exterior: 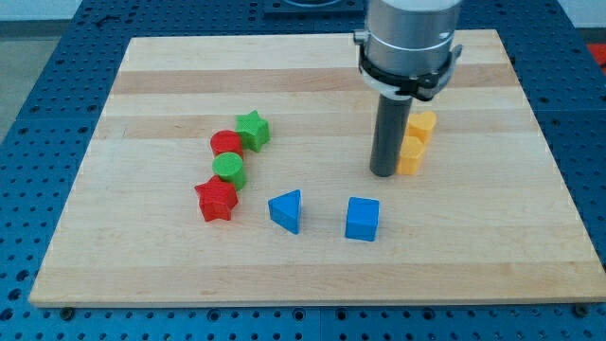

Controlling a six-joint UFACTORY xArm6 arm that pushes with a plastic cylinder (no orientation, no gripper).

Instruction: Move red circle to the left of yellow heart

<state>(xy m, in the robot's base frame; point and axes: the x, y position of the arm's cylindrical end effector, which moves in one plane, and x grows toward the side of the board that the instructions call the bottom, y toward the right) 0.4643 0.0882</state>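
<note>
red circle [225, 143], a flat round disc, touches green star [253, 129]; no gripper visible.

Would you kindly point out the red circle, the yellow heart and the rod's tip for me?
red circle [225, 143], camera view, on its flat top face.
yellow heart [411, 158], camera view, on the part showing right of the rod.
my tip [383, 173], camera view, at the rod's very lower end.

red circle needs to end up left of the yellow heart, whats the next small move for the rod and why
Probably pull my tip away from the yellow blocks and swing it toward the view's left, beyond the red circle. My tip now sits right beside the yellow ones, far from the circle, which is wedged between the green star and green circle.
</note>
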